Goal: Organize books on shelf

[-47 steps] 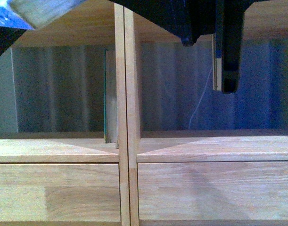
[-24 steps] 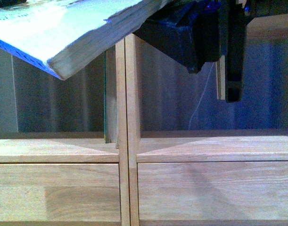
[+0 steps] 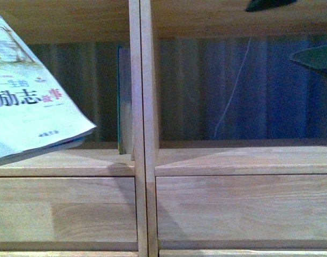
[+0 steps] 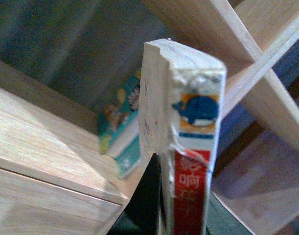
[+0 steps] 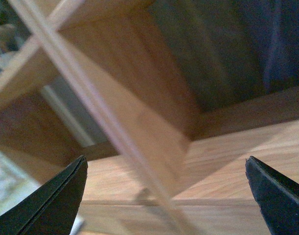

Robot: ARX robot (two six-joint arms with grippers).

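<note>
Now the shelf [image 3: 217,160] fills the front view. The paperback [image 3: 29,112] has dropped from the top edge and hangs tilted, cover showing, before the left compartment, so sliding it in looks to be next. A teal book [image 3: 124,101] stands upright in that compartment, against the divider [image 3: 140,80]. The left claw [image 4: 181,215] is clamped on the paperback. The right claw [image 5: 164,196] gapes wide and empty, and has drawn off to the front view's top right corner.

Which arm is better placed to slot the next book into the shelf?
Left. The left gripper clamps the paperback in front of the shelf's left compartment, where the teal book stands against the divider. The right gripper is open and empty.
</note>
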